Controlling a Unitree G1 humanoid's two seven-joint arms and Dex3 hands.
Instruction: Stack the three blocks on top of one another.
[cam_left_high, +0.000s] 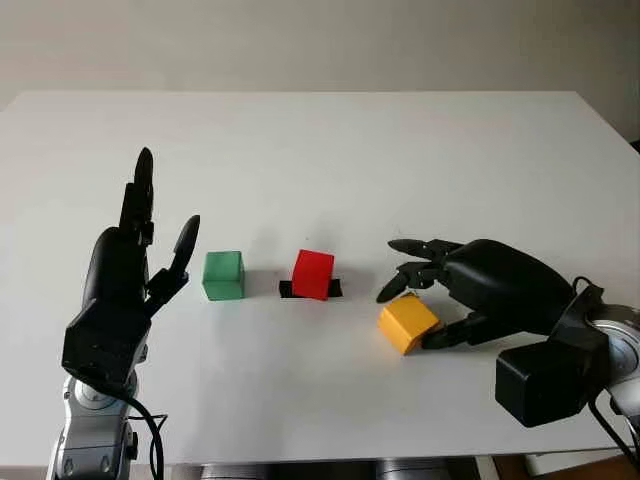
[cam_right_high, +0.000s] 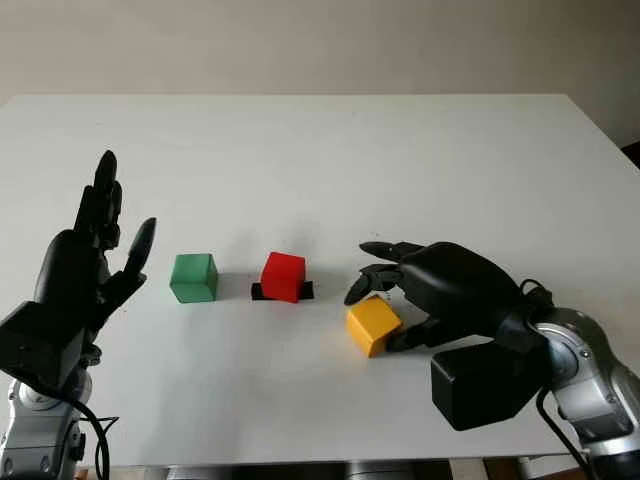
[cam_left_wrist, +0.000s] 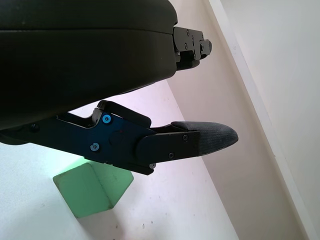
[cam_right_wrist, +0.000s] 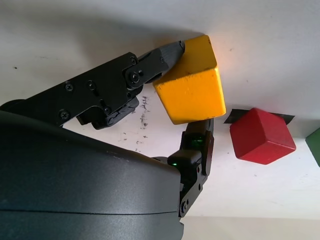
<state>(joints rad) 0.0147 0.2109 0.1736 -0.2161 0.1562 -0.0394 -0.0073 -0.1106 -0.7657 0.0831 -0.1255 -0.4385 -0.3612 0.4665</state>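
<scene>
right hand (cam_left_high: 420, 300) has fingers closed around yellow block (cam_left_high: 407, 323), which sits tilted on the table (cam_left_high: 320, 150), right of red block (cam_left_high: 313, 273) on a black mark (cam_left_high: 335, 289). green block (cam_left_high: 223, 275) further left. left hand (cam_left_high: 140, 260) open, raised beside green. firm the pinch before lifting; square yellow over red.

Three small cubes, none stacked, roughly in a row across table's near half. Green block (cam_left_high: 223, 275): leftmost, flat on table, upright, free on all sides. Red block (cam_left_high: 313, 274): middle, apart from green, sits on a small black patch (cam_left_high: 334, 289) that pokes out both sides. Yellow block (cam_left_high: 408, 323): rightmost, nearer the robot than red, turned at an angle, pinched between right hand (cam_left_high: 478, 292) fingers (cam_right_wrist: 167, 54), touching opposite faces; lifted or not: can't tell.
</scene>
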